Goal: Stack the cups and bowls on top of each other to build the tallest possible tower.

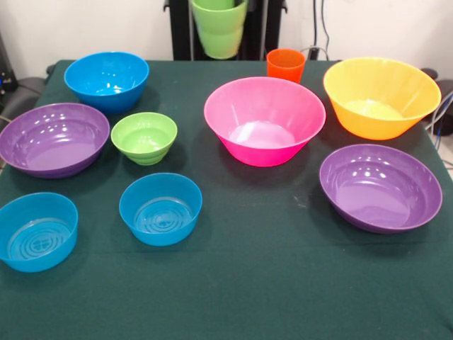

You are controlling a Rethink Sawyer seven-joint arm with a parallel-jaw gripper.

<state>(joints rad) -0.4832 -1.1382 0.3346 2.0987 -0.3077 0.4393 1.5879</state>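
Note:
The lime green cup (220,32) hangs upright above the table's far edge, cut off by the picture's top; the gripper itself does not show. The orange cup (285,65) stands at the back, behind the pink bowl (264,120). The yellow-orange bowl (381,97) is at the back right, with a purple bowl (380,186) in front of it. On the left stand a blue bowl (106,79), a second purple bowl (53,138), the small lime green bowl (144,137) and two more blue bowls (161,207) (37,230). All stand apart, open side up; no stack shows.
The dark green tablecloth (269,283) covers the table. The black pedestal (180,28) stands behind the far edge. Cables (318,28) hang at the back right.

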